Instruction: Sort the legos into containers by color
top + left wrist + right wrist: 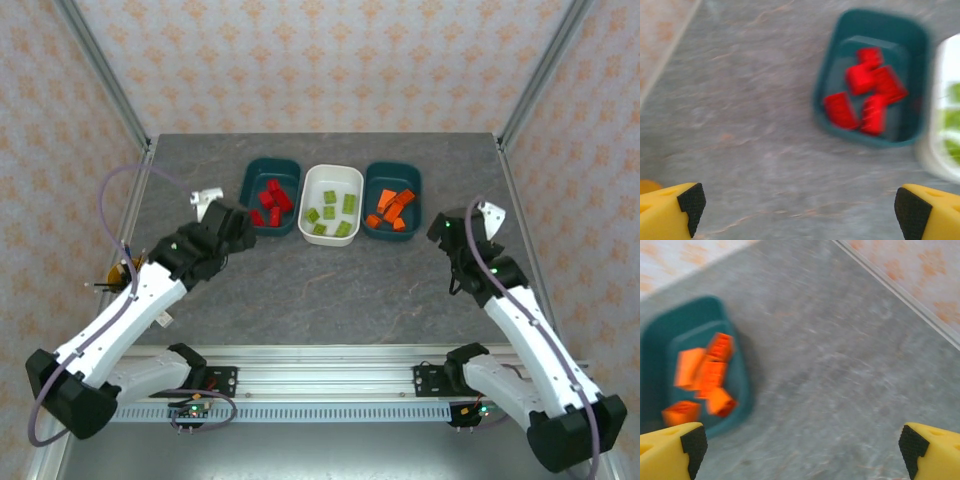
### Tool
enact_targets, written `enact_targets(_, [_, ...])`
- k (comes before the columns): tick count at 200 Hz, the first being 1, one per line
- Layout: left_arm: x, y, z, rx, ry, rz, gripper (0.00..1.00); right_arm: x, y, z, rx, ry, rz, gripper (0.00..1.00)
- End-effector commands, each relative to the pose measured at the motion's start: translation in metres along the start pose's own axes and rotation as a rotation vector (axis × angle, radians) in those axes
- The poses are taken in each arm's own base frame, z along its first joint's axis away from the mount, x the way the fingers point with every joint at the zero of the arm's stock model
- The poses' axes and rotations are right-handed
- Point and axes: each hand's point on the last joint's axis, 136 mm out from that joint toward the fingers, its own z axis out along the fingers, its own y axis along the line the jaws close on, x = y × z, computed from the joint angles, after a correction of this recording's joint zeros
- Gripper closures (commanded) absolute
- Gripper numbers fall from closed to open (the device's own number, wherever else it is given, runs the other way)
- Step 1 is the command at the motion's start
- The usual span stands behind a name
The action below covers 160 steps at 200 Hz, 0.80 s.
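Observation:
Three containers stand in a row at the back of the table. The left teal tub (250, 178) holds several red legos (272, 200). Green legos (332, 215) lie in the white tub (335, 170), and orange legos (392, 210) lie in the right teal tub (392, 167). My left gripper (215, 212) hovers just left of the red tub (840, 30), open and empty (800, 205), with the red legos (865, 95) ahead on its right. My right gripper (470, 225) is just right of the orange tub (670, 315), open and empty (802, 445) over bare table, with the orange legos (705, 375) on its left.
A yellow object (119, 272) peeks out from under the left arm near the table's left edge. Patterned walls and metal frame posts (110, 75) close in the grey table (330, 290) at the back and sides.

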Motion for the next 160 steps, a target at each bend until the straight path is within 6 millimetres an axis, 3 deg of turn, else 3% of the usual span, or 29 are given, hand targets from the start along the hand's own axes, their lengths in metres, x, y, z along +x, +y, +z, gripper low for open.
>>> enact_targets(1, [-0.015,0.027,0.028,-0.168,-0.128,0.066,0.00,-0.022,-0.005,0.025,0.065,-0.158,0.039,0.00])
enact_targets(20, [-0.009,0.030,0.063,-0.205,-0.078,0.158,0.00,-0.024,0.001,0.053,0.087,-0.211,-0.042,0.00])
enact_targets(47, [-0.006,0.042,0.113,-0.194,-0.129,0.050,0.00,-0.008,0.009,0.103,0.097,-0.127,-0.150,0.00])
enact_targets(60, [-0.008,0.048,0.134,-0.198,-0.122,0.008,0.00,-0.007,0.016,0.117,0.086,-0.125,-0.194,0.00])
enact_targets(93, [-0.022,0.041,0.175,-0.171,-0.165,0.045,0.00,0.000,0.026,0.147,0.025,-0.159,-0.238,0.00])
enact_targets(104, [-0.015,0.048,0.186,-0.162,-0.141,-0.001,0.00,0.001,0.029,0.152,-0.013,-0.185,-0.255,0.00])
enact_targets(130, [-0.013,0.040,0.174,-0.059,-0.239,-0.003,0.00,0.006,0.023,0.157,-0.120,-0.229,-0.191,0.00])
enact_targets(146, [-0.003,0.050,0.158,-0.058,-0.357,-0.061,0.00,0.013,0.015,0.154,-0.160,-0.288,-0.150,0.00])
enact_targets(160, [0.006,0.055,0.158,-0.066,-0.399,-0.083,0.00,0.015,0.009,0.152,-0.139,-0.284,-0.140,0.00])
